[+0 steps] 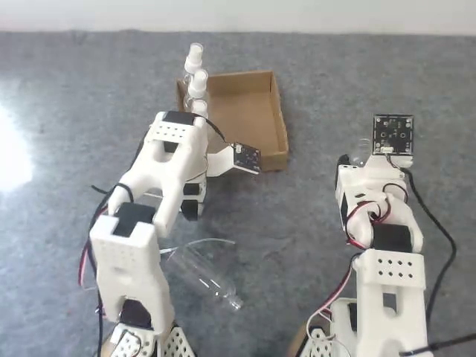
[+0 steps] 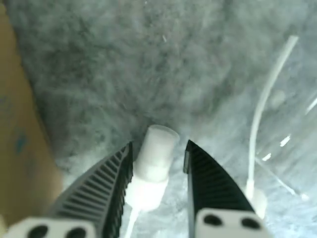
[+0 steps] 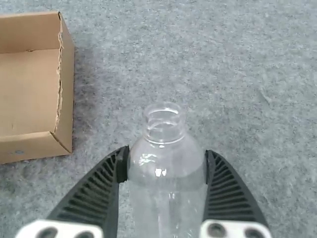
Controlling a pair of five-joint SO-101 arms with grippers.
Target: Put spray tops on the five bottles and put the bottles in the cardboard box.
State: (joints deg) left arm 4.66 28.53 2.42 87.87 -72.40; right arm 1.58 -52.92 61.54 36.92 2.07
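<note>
My left gripper (image 2: 160,144) is part open around a white spray top (image 2: 154,158) on the table beside the cardboard box (image 1: 249,111); its thin tube runs back toward the wrist. Well to the right of the box, my right gripper (image 3: 166,152) is shut on the body of a clear bottle (image 3: 166,163) whose open neck carries no top. The bottle's neck (image 1: 360,151) pokes out ahead of that arm. Three more white spray tops (image 1: 198,82) line up along the box's left wall. Another clear bottle (image 1: 212,277) lies on its side near the left arm's base.
A loose spray top (image 2: 253,196) with a long tube lies on the grey table (image 1: 67,111) close to my left gripper. The box's brown wall (image 2: 20,148) stands right beside that gripper. Open table lies between the box and the right arm.
</note>
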